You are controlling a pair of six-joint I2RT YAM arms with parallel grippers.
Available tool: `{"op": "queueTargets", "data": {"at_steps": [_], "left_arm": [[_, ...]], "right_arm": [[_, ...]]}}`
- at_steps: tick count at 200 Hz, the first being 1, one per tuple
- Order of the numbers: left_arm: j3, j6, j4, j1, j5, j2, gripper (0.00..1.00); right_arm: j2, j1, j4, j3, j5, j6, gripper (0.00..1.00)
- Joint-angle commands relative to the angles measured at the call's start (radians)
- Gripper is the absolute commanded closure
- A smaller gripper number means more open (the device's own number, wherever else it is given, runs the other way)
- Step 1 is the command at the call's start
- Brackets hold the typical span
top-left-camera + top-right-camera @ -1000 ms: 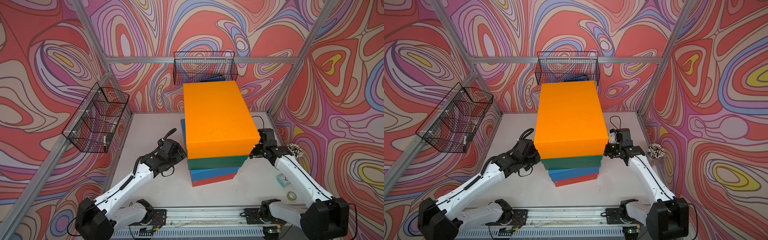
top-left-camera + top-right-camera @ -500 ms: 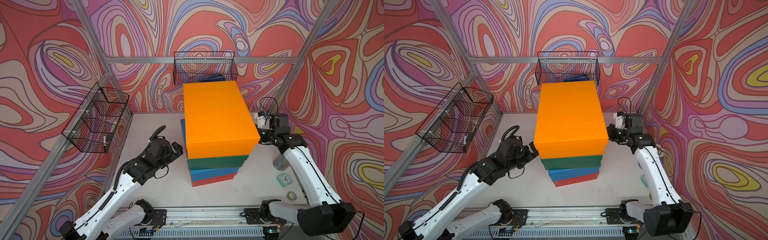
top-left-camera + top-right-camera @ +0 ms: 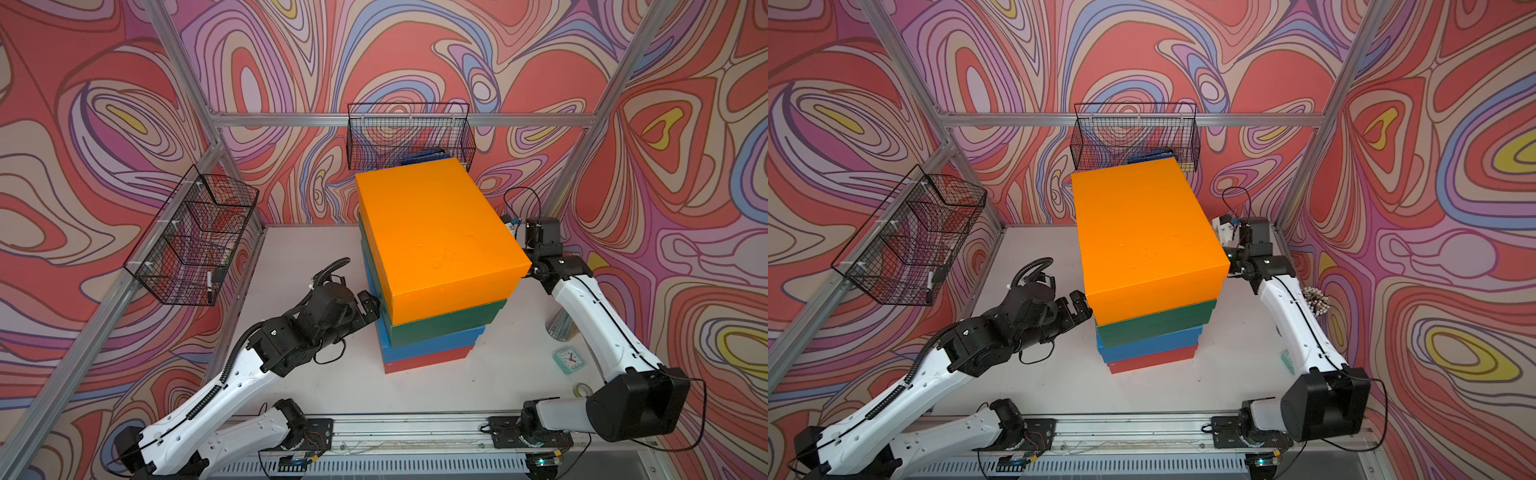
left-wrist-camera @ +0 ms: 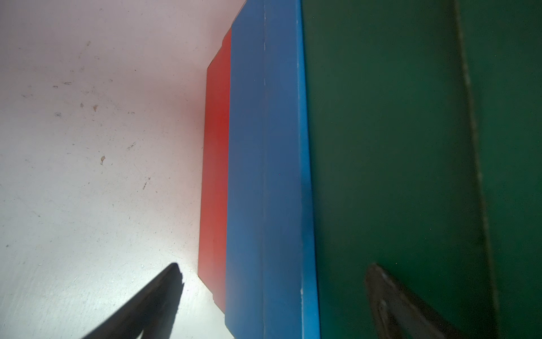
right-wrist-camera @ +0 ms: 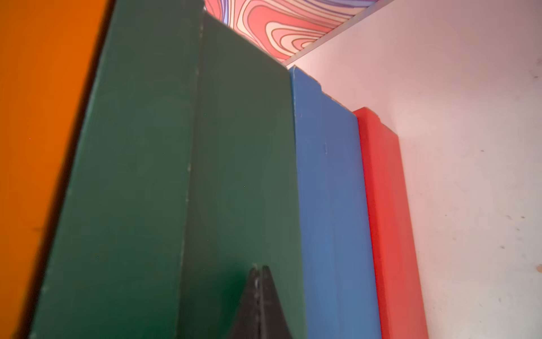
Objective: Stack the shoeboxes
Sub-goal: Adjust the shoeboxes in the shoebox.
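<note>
left wall basket (image 3: 195,241): black wire, hung on the frame, well apart from the boxes
left pincer (image 3: 1079,305): released, fingers spread wide with nothing between them; just beside the left side of the stack, at about the green box's level; i cannot tell if it touches
worktop (image 3: 316,382): white and scuffed; carries the stack near its middle
red shoebox (image 3: 428,361): bottom of the stack, flat on the worktop
blue shoebox (image 3: 432,347): on the red one; in the left wrist view its side juts a little past the red
green shoebox (image 3: 449,324): third up, on the blue
orange shoebox (image 3: 436,245): on top, lid facing up
rear basket (image 3: 409,137): black wire, on the back wall behind the stack
right pincer (image 5: 259,273): clenched, tips pressed together, gripping nothing; close against the green box's right side, hidden behind the orange box in both top views
clock (image 3: 568,359): small, pale green, lying near the right arm
</note>
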Motion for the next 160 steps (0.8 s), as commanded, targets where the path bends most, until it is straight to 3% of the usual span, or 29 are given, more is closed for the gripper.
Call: {"op": "queueTargets", "data": {"at_steps": [1,62,160], "left_arm": [[0.035,-0.015,-0.012,-0.012,-0.033,0.008,0.01],[0.090,0.051,-0.065,0.008,-0.158,0.038,0.00],[0.121,0.093,-0.016,0.085,-0.084,0.148,0.00]], "right_arm": [[0.008,0.021,0.029,0.016,-0.049,0.013,1.00],[-0.084,0.021,-0.012,-0.033,0.050,0.039,1.00],[-0.151,0.042,-0.024,-0.067,0.109,0.107,1.00]]}}
